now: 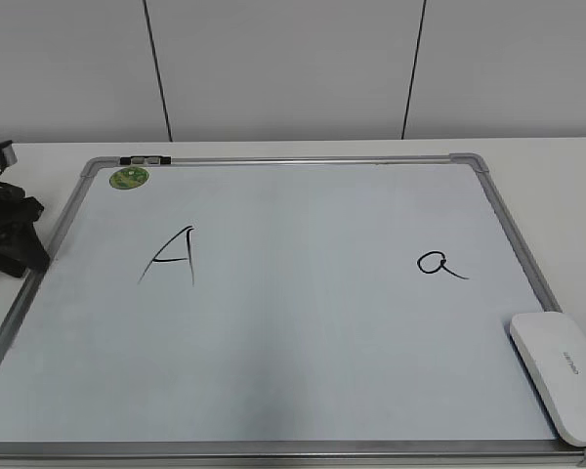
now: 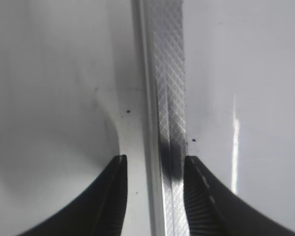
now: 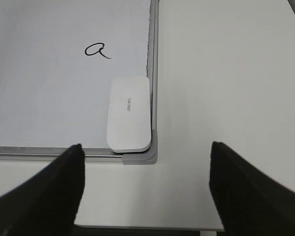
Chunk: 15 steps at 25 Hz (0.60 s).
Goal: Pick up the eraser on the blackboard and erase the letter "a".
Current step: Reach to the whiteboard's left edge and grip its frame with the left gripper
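Two letters sit on the blackboard (image 1: 303, 322), a white dry-erase surface in a silver frame lying flat on a white table (image 1: 557, 166): a large angular capital "A" (image 1: 171, 257) toward the left side and the letter "a" (image 1: 439, 264) toward the right, well apart. Just outside the board's left edge rests the left gripper (image 2: 155, 196) (a dark bulk in the exterior view), its jaws apart and straddling the frame's cross-hatched metal strip without gripping it. Over the table beyond the board's near right corner hangs the right gripper (image 3: 145, 191), jaws spread wide and holding nothing. Next in size, the eraser (image 3: 130, 113) lies flat in that near right corner, its long side against the right frame, grey lettering up, nearer the camera than the small letter. Smallest, a round green sticker (image 1: 129, 178) marks the far left corner.
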Each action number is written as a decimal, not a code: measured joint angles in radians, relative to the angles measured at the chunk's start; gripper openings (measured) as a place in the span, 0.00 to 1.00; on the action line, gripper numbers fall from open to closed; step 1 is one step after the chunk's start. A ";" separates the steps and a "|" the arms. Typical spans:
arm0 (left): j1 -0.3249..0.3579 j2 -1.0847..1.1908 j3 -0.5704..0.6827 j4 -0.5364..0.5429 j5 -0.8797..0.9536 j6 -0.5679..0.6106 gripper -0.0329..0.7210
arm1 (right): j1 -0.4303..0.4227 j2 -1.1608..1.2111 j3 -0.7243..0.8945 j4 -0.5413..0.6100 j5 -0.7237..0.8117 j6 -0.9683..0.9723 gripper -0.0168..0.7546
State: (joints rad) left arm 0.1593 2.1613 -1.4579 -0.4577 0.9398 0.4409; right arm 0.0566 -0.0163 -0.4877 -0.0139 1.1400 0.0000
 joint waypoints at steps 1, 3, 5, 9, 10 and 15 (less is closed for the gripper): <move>0.000 0.004 0.000 0.000 0.000 0.000 0.40 | 0.000 0.000 0.000 0.000 0.000 0.000 0.78; 0.000 0.007 0.000 0.000 0.000 0.000 0.36 | 0.000 0.000 0.000 0.000 0.000 0.000 0.78; 0.000 0.007 0.000 -0.002 0.000 0.000 0.32 | 0.000 0.000 0.000 0.000 0.000 0.000 0.78; 0.000 0.007 0.000 -0.010 0.000 0.001 0.24 | 0.000 0.000 0.000 0.000 0.000 0.000 0.78; 0.000 0.007 0.000 -0.010 0.000 0.001 0.22 | 0.000 0.000 0.000 0.000 0.000 0.000 0.78; 0.000 0.011 -0.004 -0.015 0.009 0.001 0.16 | 0.000 0.000 0.000 0.000 0.000 0.000 0.78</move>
State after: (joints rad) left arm 0.1593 2.1727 -1.4622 -0.4723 0.9488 0.4421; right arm 0.0566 -0.0163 -0.4877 -0.0139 1.1400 0.0000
